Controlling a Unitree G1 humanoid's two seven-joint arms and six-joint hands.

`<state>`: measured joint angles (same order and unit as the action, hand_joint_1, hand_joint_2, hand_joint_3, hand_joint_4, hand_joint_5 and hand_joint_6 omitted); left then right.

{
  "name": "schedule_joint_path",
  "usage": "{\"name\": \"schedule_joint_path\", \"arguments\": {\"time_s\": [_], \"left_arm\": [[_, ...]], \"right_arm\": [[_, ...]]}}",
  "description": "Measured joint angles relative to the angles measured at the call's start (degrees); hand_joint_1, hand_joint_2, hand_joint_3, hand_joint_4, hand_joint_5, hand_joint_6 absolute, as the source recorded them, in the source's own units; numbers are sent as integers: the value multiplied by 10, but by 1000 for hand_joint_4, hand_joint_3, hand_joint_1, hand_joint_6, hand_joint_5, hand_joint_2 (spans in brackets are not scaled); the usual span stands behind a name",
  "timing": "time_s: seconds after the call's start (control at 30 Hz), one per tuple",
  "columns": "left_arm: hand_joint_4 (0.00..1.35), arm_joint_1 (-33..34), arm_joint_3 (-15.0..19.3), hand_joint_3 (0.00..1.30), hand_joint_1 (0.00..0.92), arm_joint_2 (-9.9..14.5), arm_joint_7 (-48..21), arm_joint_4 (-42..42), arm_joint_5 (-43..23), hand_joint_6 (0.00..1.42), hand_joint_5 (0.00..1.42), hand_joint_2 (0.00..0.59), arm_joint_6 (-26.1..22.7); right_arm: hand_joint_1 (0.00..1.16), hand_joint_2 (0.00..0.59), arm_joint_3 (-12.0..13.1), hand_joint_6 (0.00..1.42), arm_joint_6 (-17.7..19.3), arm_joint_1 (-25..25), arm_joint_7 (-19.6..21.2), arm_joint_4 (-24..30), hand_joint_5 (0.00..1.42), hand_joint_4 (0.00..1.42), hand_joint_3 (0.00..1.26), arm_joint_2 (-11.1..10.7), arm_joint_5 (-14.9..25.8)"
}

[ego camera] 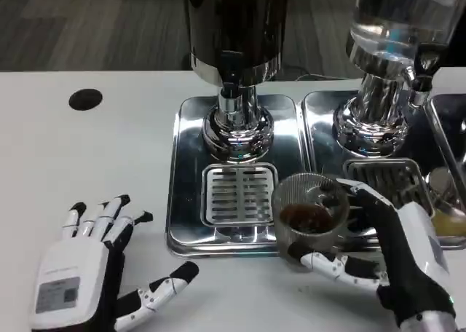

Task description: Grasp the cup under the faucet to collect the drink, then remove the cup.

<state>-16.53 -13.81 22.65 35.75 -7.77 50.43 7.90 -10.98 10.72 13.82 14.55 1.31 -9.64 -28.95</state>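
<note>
Head view shows the right hand (397, 255) wrapped around a clear ribbed cup (309, 215), fingers on its far side and thumb low at its front. The cup has a dark drink in it and is held over the front edge of the shiny trays, between the left drip grate (237, 194) and the right one. The dark drink tank (234, 26) with its faucet (230, 99) stands behind, to the left. The left hand (91, 270) lies on the white table (87, 157), fingers spread, holding nothing.
</note>
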Motion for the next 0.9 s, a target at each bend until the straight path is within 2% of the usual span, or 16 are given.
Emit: {"name": "schedule_joint_path", "arguments": {"time_s": [0.27, 0.53, 0.9], "left_arm": [[0, 4, -7, 358, 0, 0, 0, 0, 0, 47, 141, 110, -8], [0, 5, -19, 357, 0, 0, 0, 0, 1, 47, 131, 99, -16], [0, 6, -32, 357, 0, -1, 0, 0, 4, 47, 131, 99, -22]], "right_arm": [[777, 221, 6, 505, 14, 24, -4, 36, 471, 592, 551, -6, 2], [778, 223, 9, 500, 27, 55, -8, 37, 471, 592, 551, -16, 6], [777, 222, 7, 496, 65, 91, 1, 36, 471, 593, 551, -18, -5]]}}
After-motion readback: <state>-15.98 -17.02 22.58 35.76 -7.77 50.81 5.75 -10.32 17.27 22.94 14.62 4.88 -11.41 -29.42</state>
